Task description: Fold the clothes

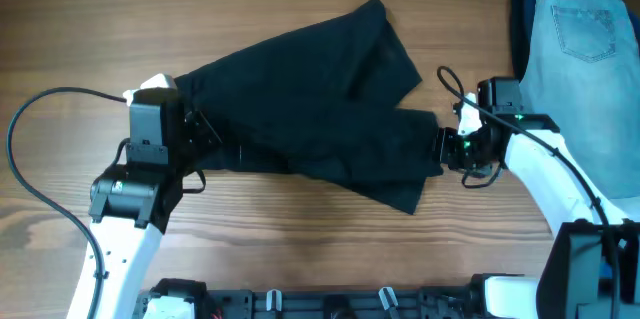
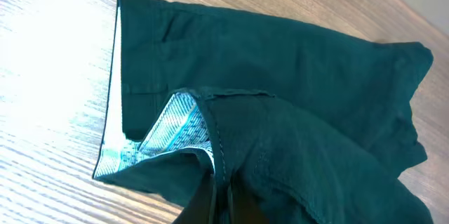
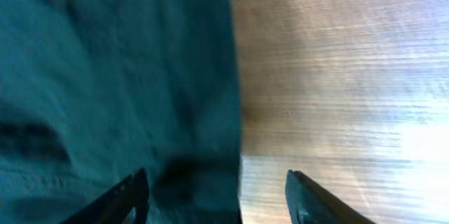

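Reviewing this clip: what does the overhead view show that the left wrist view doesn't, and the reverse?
Only overhead: both arms, the right end effector, and light blue jeans at far right. Only left wrist: the pale patterned lining inside the waistband, with the left end effector pinching a fold beside it. Both: the dark garment lying on the wooden table.

A robotics lab bench (seemingly): wood-grain table [image 1: 300, 249] and trailing black cable [image 1: 58, 92].
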{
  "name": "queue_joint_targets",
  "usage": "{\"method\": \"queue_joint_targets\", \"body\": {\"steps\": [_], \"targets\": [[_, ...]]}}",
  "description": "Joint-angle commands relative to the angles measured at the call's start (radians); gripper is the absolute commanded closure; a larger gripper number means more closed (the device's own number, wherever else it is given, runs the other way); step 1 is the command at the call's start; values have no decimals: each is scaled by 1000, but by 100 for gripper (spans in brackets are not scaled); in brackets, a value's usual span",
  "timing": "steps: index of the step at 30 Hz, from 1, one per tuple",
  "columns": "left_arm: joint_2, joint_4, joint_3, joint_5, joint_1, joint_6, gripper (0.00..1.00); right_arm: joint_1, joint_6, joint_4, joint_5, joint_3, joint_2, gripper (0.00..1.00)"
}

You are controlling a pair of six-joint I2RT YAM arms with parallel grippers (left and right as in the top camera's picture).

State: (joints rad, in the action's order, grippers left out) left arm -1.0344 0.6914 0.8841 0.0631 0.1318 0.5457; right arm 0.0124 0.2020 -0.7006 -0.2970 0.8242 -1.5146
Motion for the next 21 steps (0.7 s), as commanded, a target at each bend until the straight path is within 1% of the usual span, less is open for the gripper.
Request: {"method": "queue_joint_targets", "body": {"steps": [1,2,4,5,6,8,9,12,13,15,17,21], "targets": [[2,-6,20,29,1,13,96,2,-28,67,-121,-55,-3,43],[2,-6,20,29,1,13,96,2,-33,80,-139,-64,-3,46],[2,-6,20,29,1,13,96,2,-46,92,-186,-63,0,76],[2,-6,20,28,1,13,96,2,-45,98,-203,-60,1,92],[2,-5,21,15,1,13,96,2,-45,101,-209,-48,10,96],[21,-2,21,-6,2,13,96,2,-45,84,-209,-5,39,96],[42,1,21,-6,2,13,96,2,-45,51,-209,44,74,96],[153,31,21,-5,2,13,96,2,-72,-41,-184,192,181,96],[190,43,21,-5,2,13,96,2,-72,-35,-166,231,199,96],[241,65,21,40,2,13,96,2,-72,56,-164,260,197,96],[248,78,21,91,2,13,96,1,-69,187,-192,260,156,96],[177,84,21,179,1,14,96,-35,-72,499,-214,261,-13,96]]}}
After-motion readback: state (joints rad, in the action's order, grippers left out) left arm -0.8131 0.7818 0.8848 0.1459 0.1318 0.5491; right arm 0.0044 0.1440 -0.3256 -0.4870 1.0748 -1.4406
